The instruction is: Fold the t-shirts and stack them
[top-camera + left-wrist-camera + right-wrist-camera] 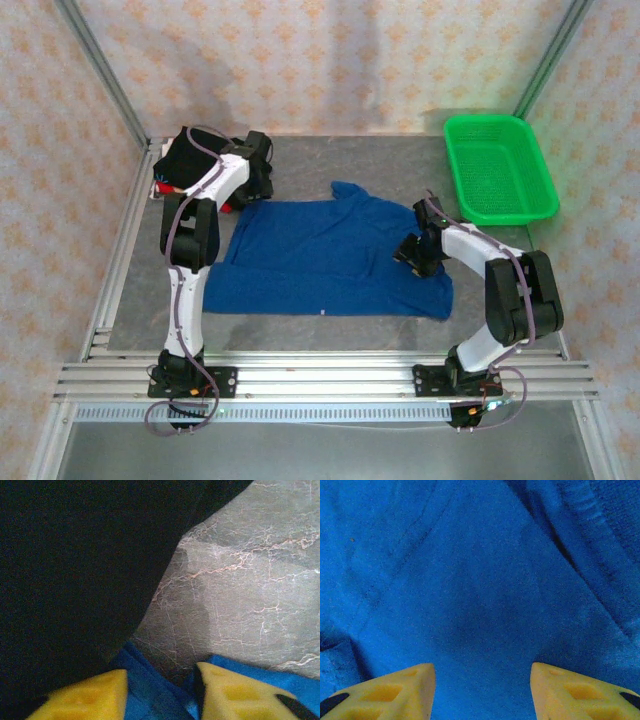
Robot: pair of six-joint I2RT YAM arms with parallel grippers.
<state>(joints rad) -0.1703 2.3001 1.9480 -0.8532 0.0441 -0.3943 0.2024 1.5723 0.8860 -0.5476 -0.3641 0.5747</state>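
The royal blue t-shirt (pixel 330 260) lies spread flat in the middle of the table, plain side up. My left gripper (pixel 258 192) is at its far left corner, next to the black t-shirt (pixel 185 155). A bit of red cloth (pixel 165 188) shows under the black one. In the left wrist view the gripper (pixel 161 680) is open, the blue hem (pixel 145 680) lies between its yellow fingers, and the black shirt (pixel 75 570) is on the left. My right gripper (pixel 408 252) rests low over the shirt's right side. It (pixel 482 672) is open over flat blue cloth (pixel 470 580).
A green plastic basket (pixel 498 170) stands at the far right corner. Grey marbled tabletop (pixel 250 580) shows beyond the blue hem. Patterned walls with metal posts close in the back and sides, and aluminium rails (pixel 320 380) run along the near edge.
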